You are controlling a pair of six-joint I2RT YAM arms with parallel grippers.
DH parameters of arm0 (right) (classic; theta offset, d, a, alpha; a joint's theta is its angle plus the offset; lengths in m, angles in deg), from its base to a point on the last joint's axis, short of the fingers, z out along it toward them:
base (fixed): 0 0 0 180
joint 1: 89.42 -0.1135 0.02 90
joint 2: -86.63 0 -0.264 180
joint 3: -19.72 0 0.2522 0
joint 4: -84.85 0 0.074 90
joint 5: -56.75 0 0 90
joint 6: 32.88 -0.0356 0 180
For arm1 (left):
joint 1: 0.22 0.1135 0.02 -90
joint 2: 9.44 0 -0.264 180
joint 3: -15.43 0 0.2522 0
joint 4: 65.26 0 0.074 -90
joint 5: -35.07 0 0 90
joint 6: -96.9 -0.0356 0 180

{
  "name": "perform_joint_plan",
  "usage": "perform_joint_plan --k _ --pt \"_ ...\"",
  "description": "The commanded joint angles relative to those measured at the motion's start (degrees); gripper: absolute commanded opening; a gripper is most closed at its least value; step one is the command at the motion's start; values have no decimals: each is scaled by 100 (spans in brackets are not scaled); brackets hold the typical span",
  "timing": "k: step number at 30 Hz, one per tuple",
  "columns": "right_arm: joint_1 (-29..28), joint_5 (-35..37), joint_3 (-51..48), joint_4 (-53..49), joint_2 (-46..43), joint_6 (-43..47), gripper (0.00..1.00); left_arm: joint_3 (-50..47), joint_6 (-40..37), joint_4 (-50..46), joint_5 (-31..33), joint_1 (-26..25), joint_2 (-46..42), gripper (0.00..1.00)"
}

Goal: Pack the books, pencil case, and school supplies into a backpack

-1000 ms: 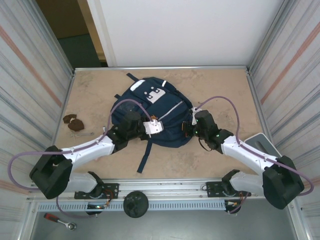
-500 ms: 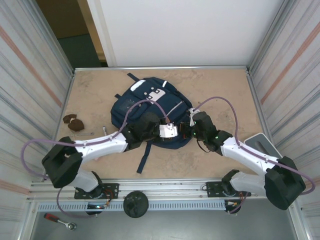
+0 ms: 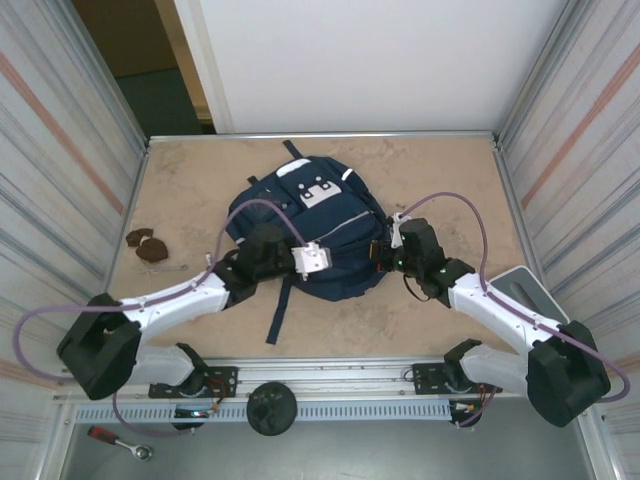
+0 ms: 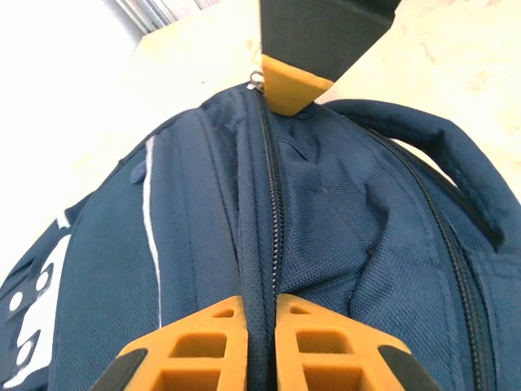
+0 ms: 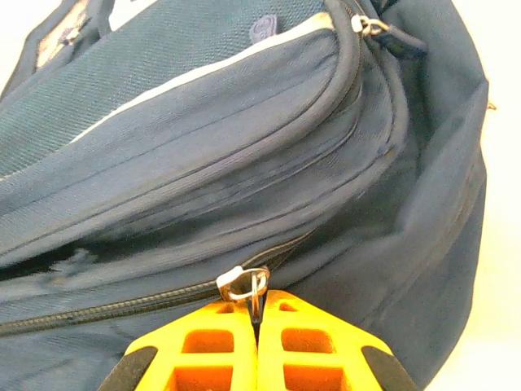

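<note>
The navy backpack (image 3: 312, 222) lies flat mid-table, its white patch toward the far side. My left gripper (image 3: 328, 262) sits at its near edge, shut on a ridge of backpack fabric beside the closed zipper (image 4: 271, 204), orange fingers (image 4: 203, 342) on either side of it. My right gripper (image 3: 381, 252) is at the bag's right side, shut on the metal zipper pull (image 5: 247, 284). One of its fingertips (image 4: 295, 87) shows at the far end of the zipper in the left wrist view. The books, pencil case and school supplies are out of view.
Brown lumpy pieces (image 3: 146, 245) lie near the left wall. A backpack strap (image 3: 281, 308) trails toward the near edge. A pale tray (image 3: 522, 283) stands at the right edge. Corrugated walls close in both sides.
The left gripper drew back leftward along the bag and shut on the fabric by the zipper. The backpack turned a little clockwise. The right gripper stayed shut on the pull.
</note>
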Motion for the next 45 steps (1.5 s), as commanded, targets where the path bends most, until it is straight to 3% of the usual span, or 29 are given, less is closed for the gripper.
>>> perform_joint_plan --k 1,4,8,13,18,25,32,39,42,45 --pt "209 235 70 -119 -48 -18 0 -145 431 503 -26 417 -310 10" --pt "108 184 107 -8 26 -67 0 -119 511 433 522 425 -222 21" --pt "-70 251 142 30 5 -116 0 114 691 -86 715 329 -191 40" --pt "-249 351 203 65 -5 -144 0 274 564 -228 1505 -297 -294 61" --pt "-307 362 243 83 2 -152 0 495 651 -222 1588 -727 -194 68" --pt "-443 351 239 126 -18 -181 0 1160 378 -338 1931 -1289 846 69" --pt "-510 340 123 168 -152 -246 0 1584 246 -310 2073 -1355 1663 62" --pt "-468 534 58 -3 -222 -65 0 1422 114 -262 2144 -1241 1684 14" --pt "-239 629 39 -198 -216 54 0 1008 202 -61 1573 -972 1203 2" --pt "106 521 13 -338 -228 94 0 456 501 343 673 -513 541 0"
